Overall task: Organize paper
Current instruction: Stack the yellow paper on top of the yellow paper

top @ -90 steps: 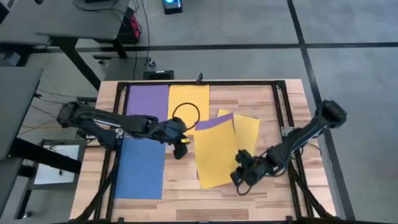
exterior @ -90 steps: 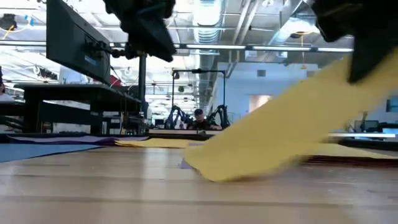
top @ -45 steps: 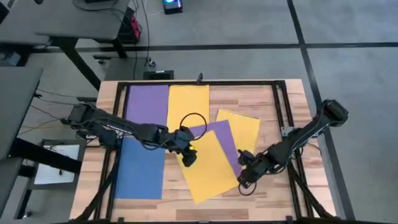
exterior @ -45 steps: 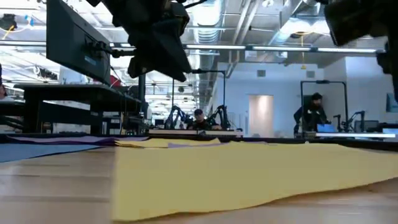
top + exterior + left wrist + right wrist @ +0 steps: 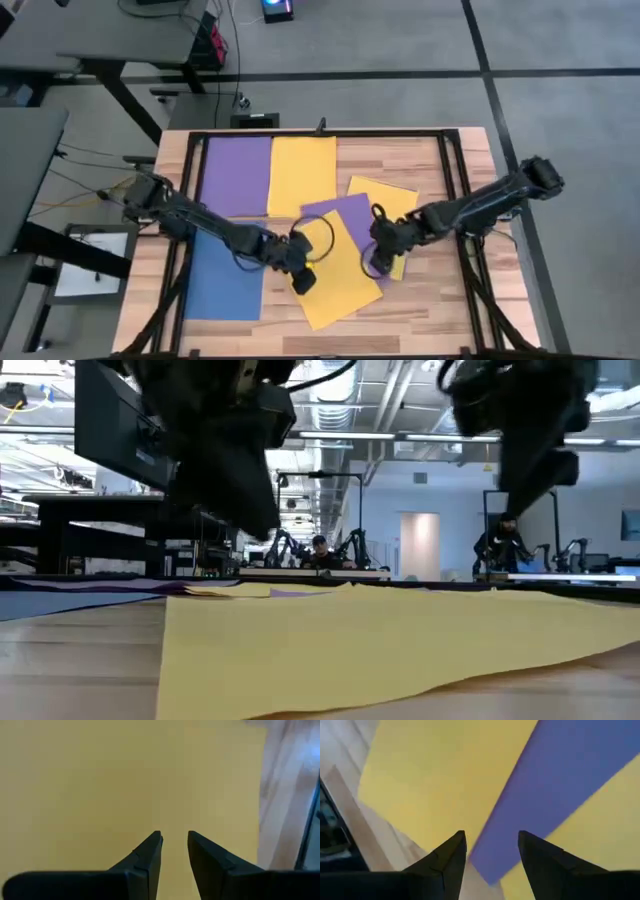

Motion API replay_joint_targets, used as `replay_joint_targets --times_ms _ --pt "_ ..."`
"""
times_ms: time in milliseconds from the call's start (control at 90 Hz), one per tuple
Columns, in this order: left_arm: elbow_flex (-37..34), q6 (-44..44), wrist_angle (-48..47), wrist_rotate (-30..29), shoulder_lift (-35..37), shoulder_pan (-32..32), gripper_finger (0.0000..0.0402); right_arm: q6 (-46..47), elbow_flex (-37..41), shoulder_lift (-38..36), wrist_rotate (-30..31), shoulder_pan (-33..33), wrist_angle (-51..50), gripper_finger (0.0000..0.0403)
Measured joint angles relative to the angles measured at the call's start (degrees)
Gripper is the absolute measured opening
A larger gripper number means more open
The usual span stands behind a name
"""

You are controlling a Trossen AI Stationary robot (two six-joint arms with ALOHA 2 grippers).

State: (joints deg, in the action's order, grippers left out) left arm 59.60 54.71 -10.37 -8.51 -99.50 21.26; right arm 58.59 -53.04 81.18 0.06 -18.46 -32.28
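Wooden slatted table (image 5: 440, 310), mid-front: tilted yellow letter-size paper sheet (image 5: 335, 275), long axis diagonal, overlapping the purple sheet (image 5: 350, 215). My left gripper (image 5: 300, 275), fingers slightly parted, on its near-left edge, nearer; right gripper (image 5: 372, 262), fingers spread, over its right edge.

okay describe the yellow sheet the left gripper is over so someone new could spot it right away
Look at the wooden table, then the loose pile of sheets right of its middle. The yellow sheet is the topmost one, nearest the front edge, with the left gripper over its left edge. Unlike the squared-up yellow sheet at the back, it lies crooked and partly covers a purple sheet.
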Motion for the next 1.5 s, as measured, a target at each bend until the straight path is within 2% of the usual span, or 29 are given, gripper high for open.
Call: replay_joint_targets --times_ms 144,289,444,656,778,911,1078,1389,1500 --pt "0.0 0.3 5.6 0.3 -4.5 0.8 0.0082 6.5 1.1 3.6 -0.4 -3.3 5.8 0.0171" --pt "0.0 -0.5 8.5 0.3 -8.0 0.7 0.0082 10.1 3.8 9.0 0.3 -2.4 9.2 0.0171" --pt "0.1 -3.4 9.9 0.3 -10.3 0.7 0.0082 9.1 4.7 12.4 -0.1 -1.0 17.1 0.0171" --pt "0.2 -8.3 12.0 0.3 -12.0 0.5 0.0081 8.9 4.8 16.4 -1.4 0.0 21.9 0.0171" --pt "0.2 -9.3 11.4 0.3 -12.0 0.5 0.0081 7.1 4.8 15.9 -3.0 0.0 21.6 0.0171" --pt "0.2 -10.9 11.3 0.1 -12.1 0.9 0.0081 6.9 4.7 11.6 -3.1 0.5 19.4 0.0171" --pt "0.2 -11.6 11.2 0.2 -12.1 0.9 0.0081 4.6 4.9 9.3 1.5 2.0 10.6 0.0171" --pt "0.1 -12.6 11.4 0.3 -12.1 0.9 0.0081 2.2 4.8 14.6 1.4 3.5 14.5 0.0171" --pt "0.1 -13.3 11.4 0.3 -12.2 0.9 0.0082 1.3 4.8 14.8 -1.2 3.6 17.8 0.0171"
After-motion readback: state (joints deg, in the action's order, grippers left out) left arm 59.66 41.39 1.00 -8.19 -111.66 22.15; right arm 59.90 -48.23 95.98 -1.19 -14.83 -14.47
